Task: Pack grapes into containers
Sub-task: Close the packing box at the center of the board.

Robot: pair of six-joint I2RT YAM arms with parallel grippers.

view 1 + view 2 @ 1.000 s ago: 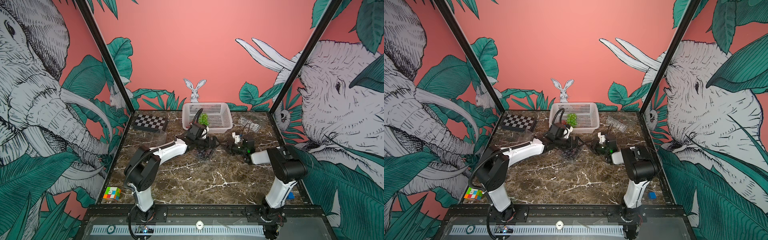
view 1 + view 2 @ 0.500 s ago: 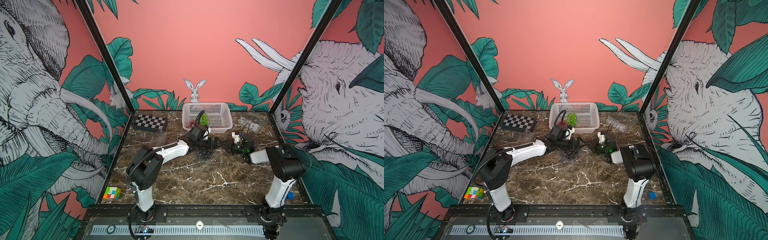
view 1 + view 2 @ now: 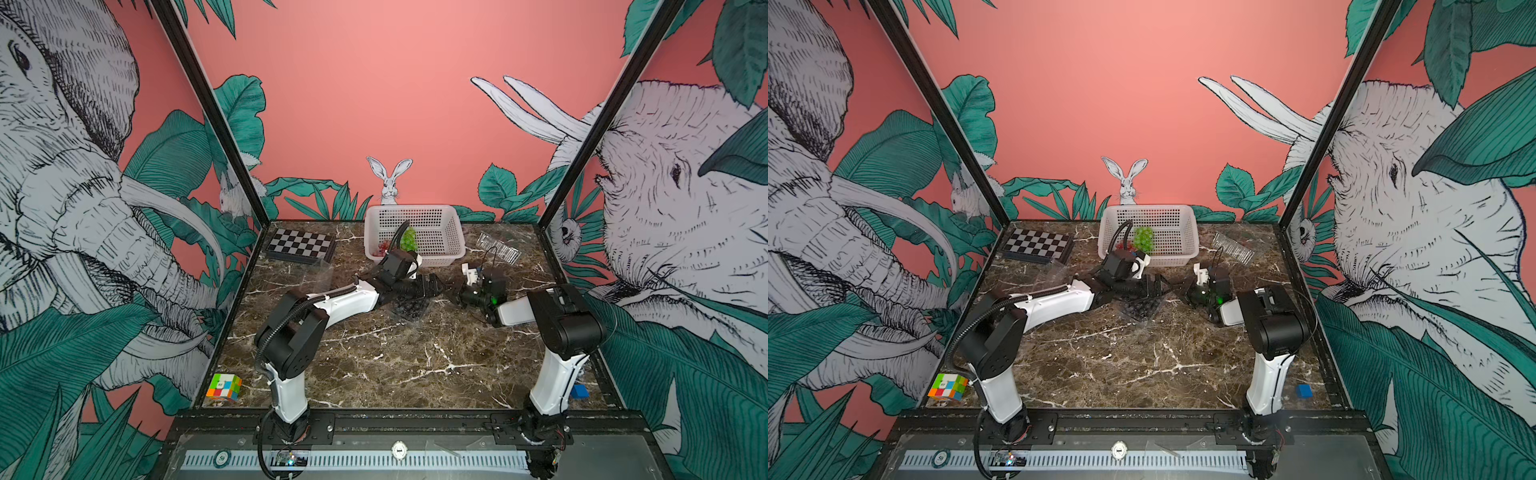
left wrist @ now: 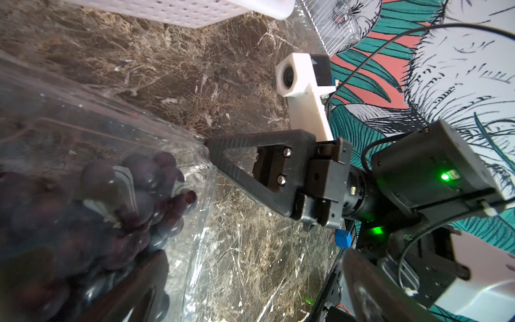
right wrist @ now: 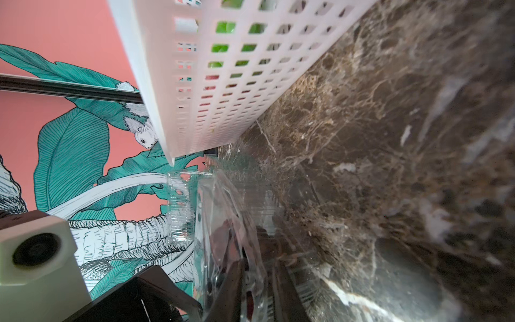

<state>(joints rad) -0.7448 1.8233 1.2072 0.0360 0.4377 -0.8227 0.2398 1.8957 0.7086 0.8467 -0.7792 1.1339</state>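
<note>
A clear container (image 3: 409, 309) (image 3: 1140, 309) holding dark purple grapes (image 4: 133, 195) sits mid-table. My left gripper (image 3: 432, 286) (image 4: 256, 301) hovers over it, open wide, with one finger (image 4: 139, 287) beside the grapes. My right gripper (image 3: 451, 293) (image 5: 256, 292) reaches in from the right, and its jaws pinch the container's clear rim (image 5: 250, 267). Green grapes (image 3: 408, 239) (image 3: 1143, 237) and red grapes (image 3: 381, 248) lie in the white basket (image 3: 451, 253). Another container (image 3: 498, 247) lies at the back right, and a third (image 3: 316, 270) sits near the chessboard.
The chessboard (image 3: 301, 247) lies at the back left. A Rubik's cube (image 3: 224, 386) sits at the front left corner and a small blue block (image 3: 579, 391) at the front right. The two arms meet just in front of the basket.
My right gripper's jaws have narrowed onto the container's rim. The left arm shifted slightly, and its gripper stayed wide open.
</note>
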